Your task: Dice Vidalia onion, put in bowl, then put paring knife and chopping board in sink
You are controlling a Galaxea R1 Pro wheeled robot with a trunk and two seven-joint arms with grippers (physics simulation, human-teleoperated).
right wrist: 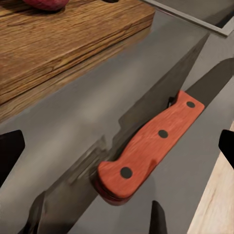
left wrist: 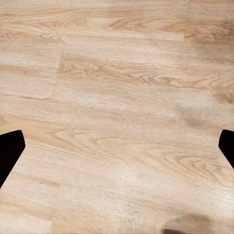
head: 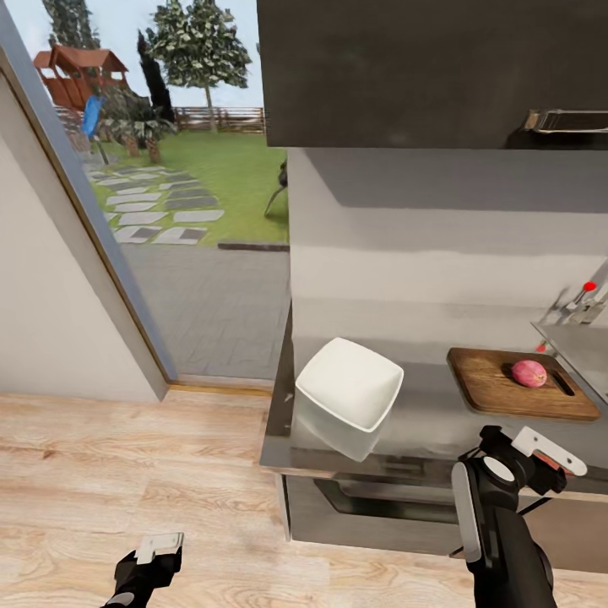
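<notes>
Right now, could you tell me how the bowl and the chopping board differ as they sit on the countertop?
The bowl is white and deep-sided; the chopping board is flat, dark brown wood. The bowl sits empty, while the chopping board carries the onion. The bowl is near the countertop's window end, the chopping board nearer the sink. Both rest on the countertop.

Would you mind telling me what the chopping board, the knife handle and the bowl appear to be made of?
The chopping board looks like brown wood, with visible grain streaks. The paring knife handle seems to be orange-red wood or stained composite, matte, with three dark rivets. The bowl looks like white ceramic or plastic, smooth and evenly shaded; the render leaves that open.
</notes>
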